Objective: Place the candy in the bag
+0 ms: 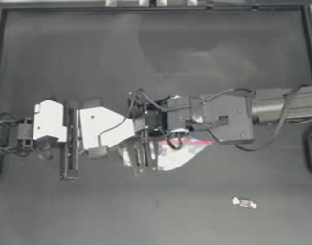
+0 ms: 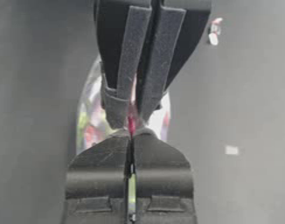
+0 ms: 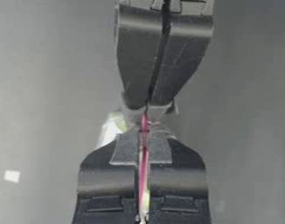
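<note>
1. Top view: the bag [image 1: 178,154] sits near the middle of the dark worktop [image 1: 152,57], its pink seal strip [image 1: 192,142] along its upper edge and colourful sweets showing through the clear plastic.
2. Top view: the left pincer [image 1: 144,143] reaches in from the bag's left side and the right pincer [image 1: 176,139] from its right; both meet at the bag's mouth, close beside each other.
3. Top view: the candy [image 1: 244,203], white-wrapped with twisted ends, lies on the worktop well apart from the bag, down and to the right of it, touched by neither pincer.
4. Left wrist view: the left pincer [image 2: 132,131] is pressed together on the pink strip [image 2: 132,122] of the bag [image 2: 89,127]; the right pincer [image 2: 133,114] faces it tip to tip, also clamped on the strip. The candy [image 2: 213,31] shows beyond the bag.
5. Right wrist view: the right pincer [image 3: 144,133] pinches the pink strip [image 3: 143,170], which runs between its jaws; the left pincer [image 3: 146,110] opposite is pressed on the same strip, with a little of the bag [image 3: 112,129] showing beside them.
</note>
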You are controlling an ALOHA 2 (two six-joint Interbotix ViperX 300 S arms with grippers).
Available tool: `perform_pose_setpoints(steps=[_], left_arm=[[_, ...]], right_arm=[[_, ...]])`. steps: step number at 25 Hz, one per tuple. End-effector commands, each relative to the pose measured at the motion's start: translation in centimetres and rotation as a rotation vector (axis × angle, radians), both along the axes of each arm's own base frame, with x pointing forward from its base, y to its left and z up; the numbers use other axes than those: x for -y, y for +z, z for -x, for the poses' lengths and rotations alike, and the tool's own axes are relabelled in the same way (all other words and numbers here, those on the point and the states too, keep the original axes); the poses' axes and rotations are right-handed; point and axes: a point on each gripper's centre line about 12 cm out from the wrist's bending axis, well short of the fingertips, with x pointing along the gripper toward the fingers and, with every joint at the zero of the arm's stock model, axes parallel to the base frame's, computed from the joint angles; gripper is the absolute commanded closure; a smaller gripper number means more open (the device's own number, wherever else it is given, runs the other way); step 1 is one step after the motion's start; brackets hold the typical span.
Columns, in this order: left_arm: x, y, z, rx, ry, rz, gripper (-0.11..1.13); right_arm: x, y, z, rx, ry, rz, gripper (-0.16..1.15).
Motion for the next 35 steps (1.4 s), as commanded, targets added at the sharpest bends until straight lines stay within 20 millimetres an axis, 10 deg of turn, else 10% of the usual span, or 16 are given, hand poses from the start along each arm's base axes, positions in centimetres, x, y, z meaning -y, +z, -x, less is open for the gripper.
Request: perform_pose_setpoints(steps=[1, 35], left_arm=[[0.1, 1.1, 0.0, 0.040, -0.006, -0.004, 1.00], [0.2, 1.3, 0.9, 0.045, -0.012, -0.027, 0.99]], right_arm=[[-0.1, 2.0, 0.4, 0.046, 0.003, 0.002, 0.92], [0.4, -0.1, 5.8, -0.049, -0.109, -0.023, 0.92]])
